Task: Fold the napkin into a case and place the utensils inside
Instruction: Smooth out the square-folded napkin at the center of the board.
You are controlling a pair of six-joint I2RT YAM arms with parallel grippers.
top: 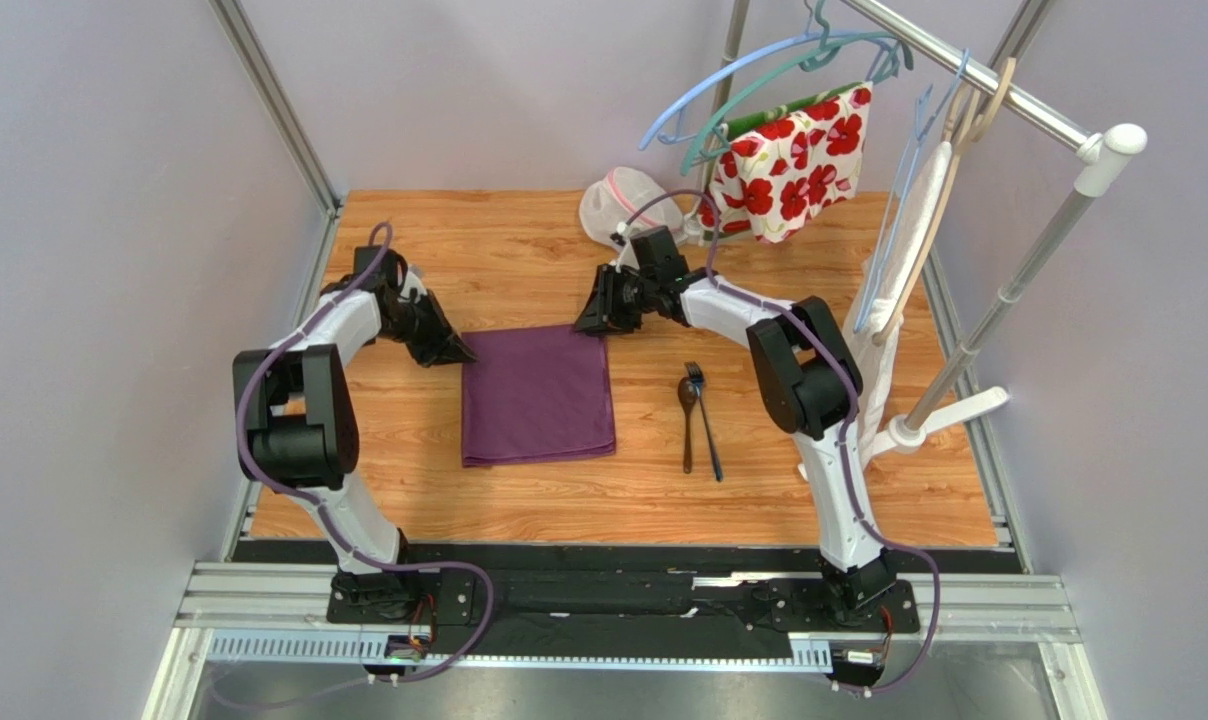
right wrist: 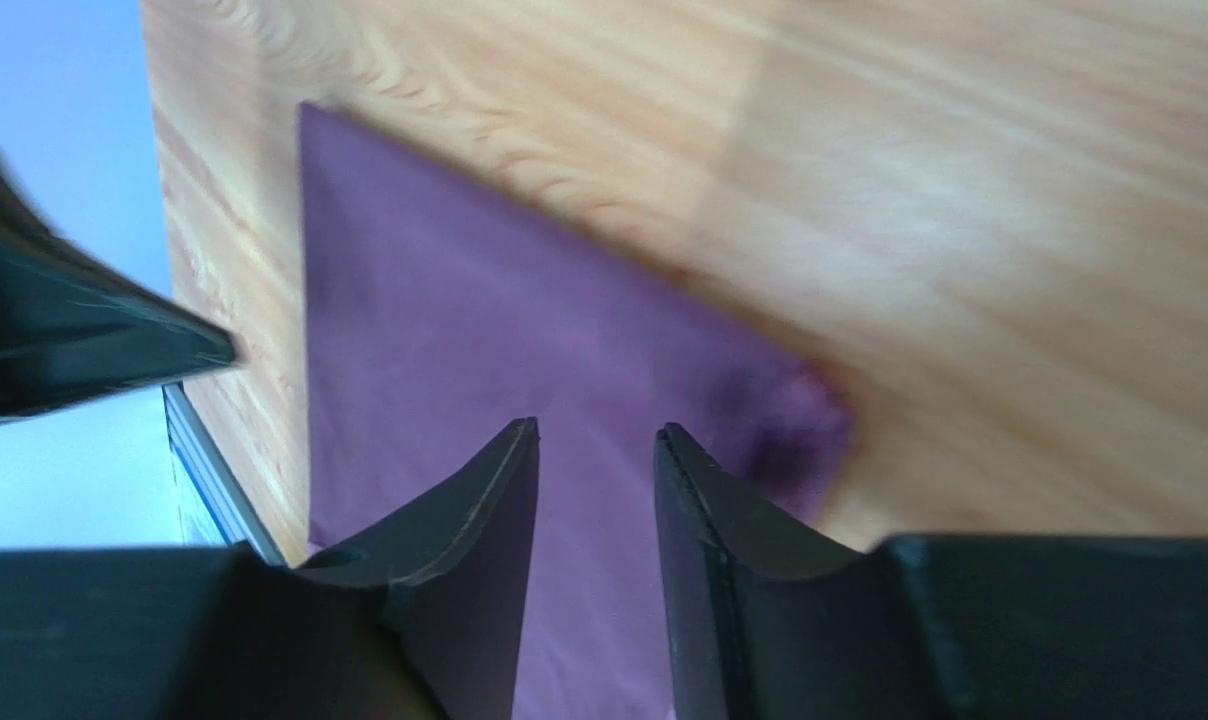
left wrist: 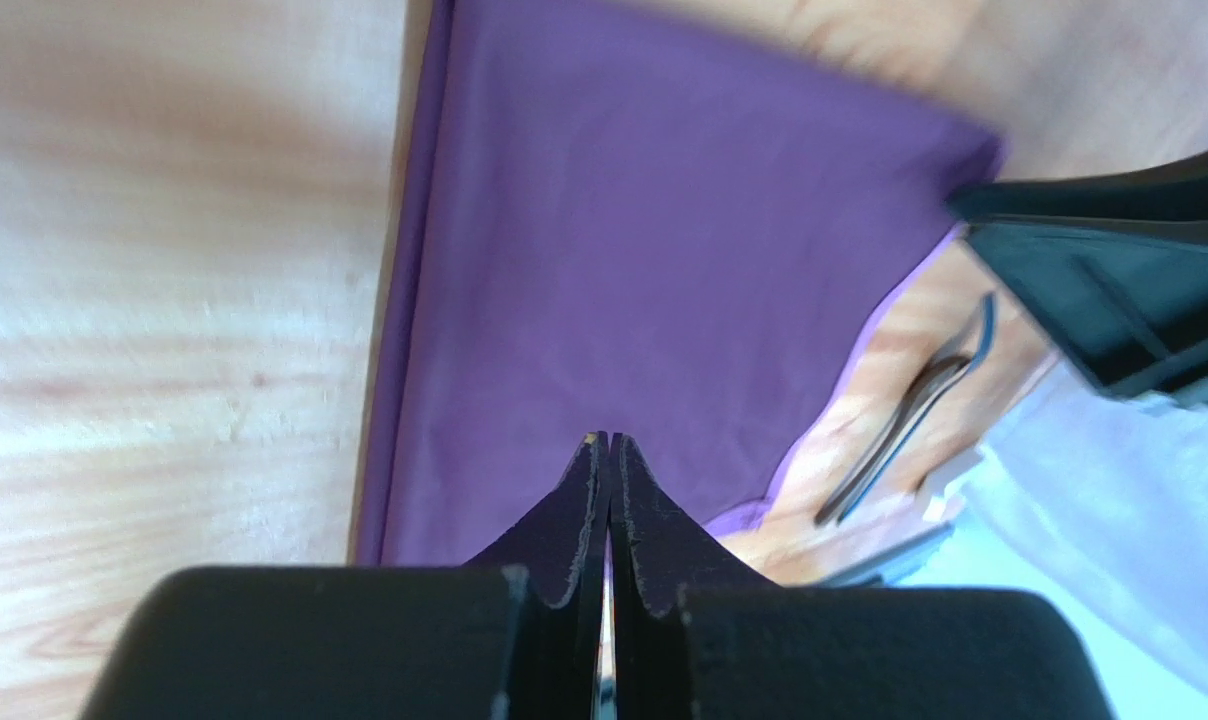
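The dark purple napkin lies flat and folded on the wooden table. My left gripper is at its far left corner, with the jaws pressed shut and nothing seen between them. My right gripper is at the far right corner, open, with its fingers over the cloth. The napkin shows in the left wrist view and the right wrist view. The two dark utensils, a spoon and a fork, lie side by side right of the napkin. They also show in the left wrist view.
A white mesh pouch lies at the back of the table. A white cloth with red flowers hangs on a hanger from a clothes rack at the right. The rack's white base stands close to the utensils.
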